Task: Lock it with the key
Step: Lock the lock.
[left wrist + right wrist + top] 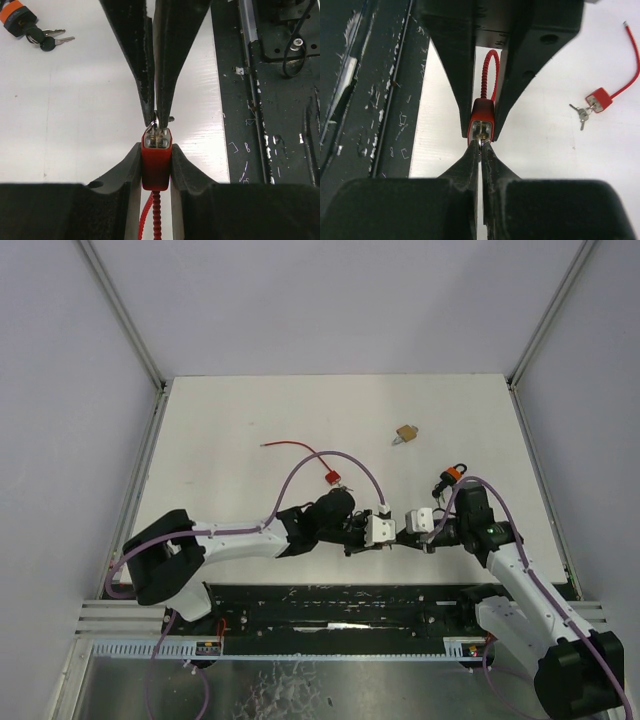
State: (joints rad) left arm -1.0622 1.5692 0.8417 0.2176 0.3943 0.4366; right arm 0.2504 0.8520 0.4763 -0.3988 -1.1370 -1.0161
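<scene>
The left gripper (156,150) is clamping the red cable lock (156,165) by its body, jaws closed against both sides, with the coiled red cable trailing back between the fingers. The right gripper (480,148) is facing it from the right, its fingers pinching tight on the key (156,122) — a small metal piece sitting at the lock's keyhole face. The two are meeting over the near middle of the table (250,410), just beyond the black rail. Farther off, a second red lock (331,477) with keys, a brass padlock (406,433) and — to the right — an orange padlock (455,474) are lying on the table.
</scene>
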